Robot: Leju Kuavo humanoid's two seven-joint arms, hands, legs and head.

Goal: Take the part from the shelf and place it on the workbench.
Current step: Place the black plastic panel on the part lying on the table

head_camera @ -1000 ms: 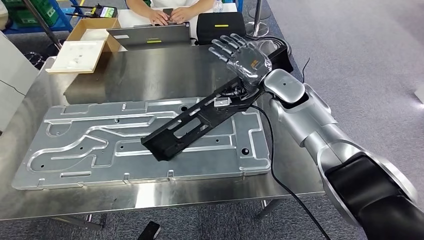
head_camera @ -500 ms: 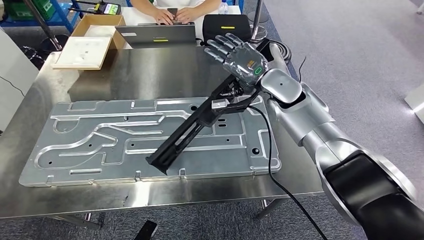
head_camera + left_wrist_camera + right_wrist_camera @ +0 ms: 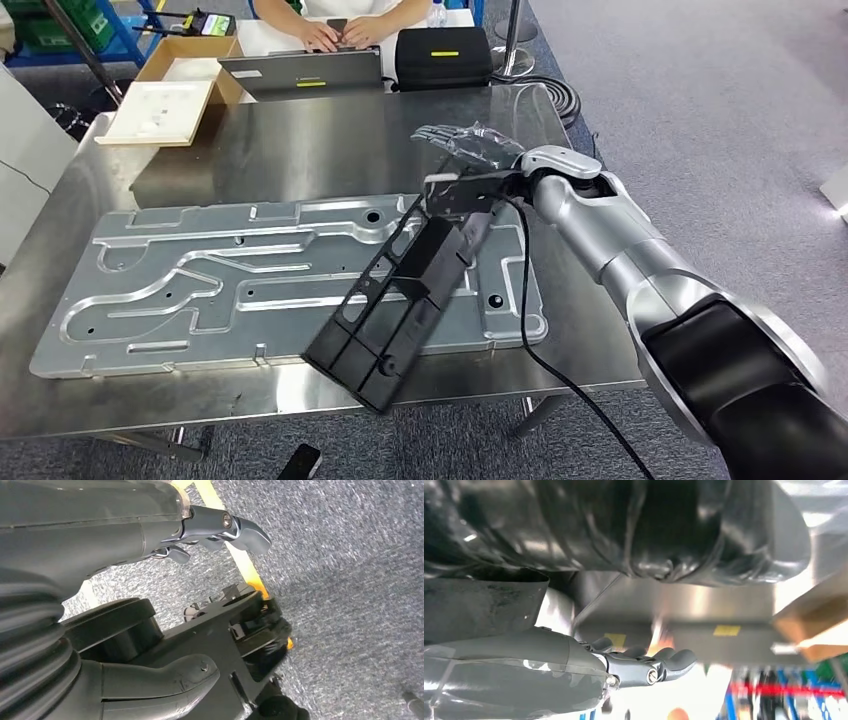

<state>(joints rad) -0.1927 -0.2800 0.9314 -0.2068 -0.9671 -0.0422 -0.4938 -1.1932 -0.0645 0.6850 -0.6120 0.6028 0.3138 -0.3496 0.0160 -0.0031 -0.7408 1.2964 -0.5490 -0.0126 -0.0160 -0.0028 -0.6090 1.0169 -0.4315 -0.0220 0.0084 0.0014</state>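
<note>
Overhanging steel workbench edge, black part, seemingly hand-held.

the long black ribbed plastic part looks matt. the large grey machined metal plate has a dull satin finish, on the glossy, reflective stainless steel counter. the grey carpet floor looks rough.

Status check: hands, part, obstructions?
Right hand grips black part by its end. Part slants over grey plate, overhanging workbench edge. Left hand empty.
</note>
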